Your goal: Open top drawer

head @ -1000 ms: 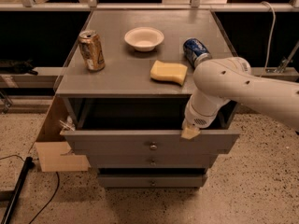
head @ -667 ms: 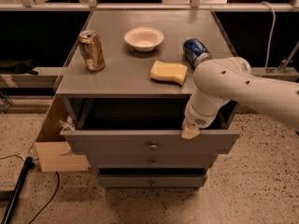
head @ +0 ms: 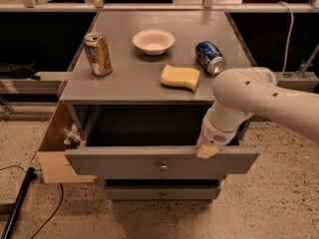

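The top drawer (head: 119, 162) is a wide grey drawer with a small round metal knob (head: 163, 167) at its centre. It stands pulled out from the grey cabinet, and its inside is dark. My gripper (head: 207, 149) comes in from the right on a white arm (head: 249, 96). It sits at the top edge of the drawer front, right of the knob. A narrower grey drawer front (head: 162, 192) shows below, shut.
On the cabinet top (head: 134, 76) stand a gold can (head: 97, 53), a white bowl (head: 153, 40), a yellow sponge (head: 179, 76) and a blue can (head: 209, 57) lying on its side. A cardboard box (head: 55, 148) leans at the cabinet's left. A black cable (head: 20, 203) lies on the speckled floor.
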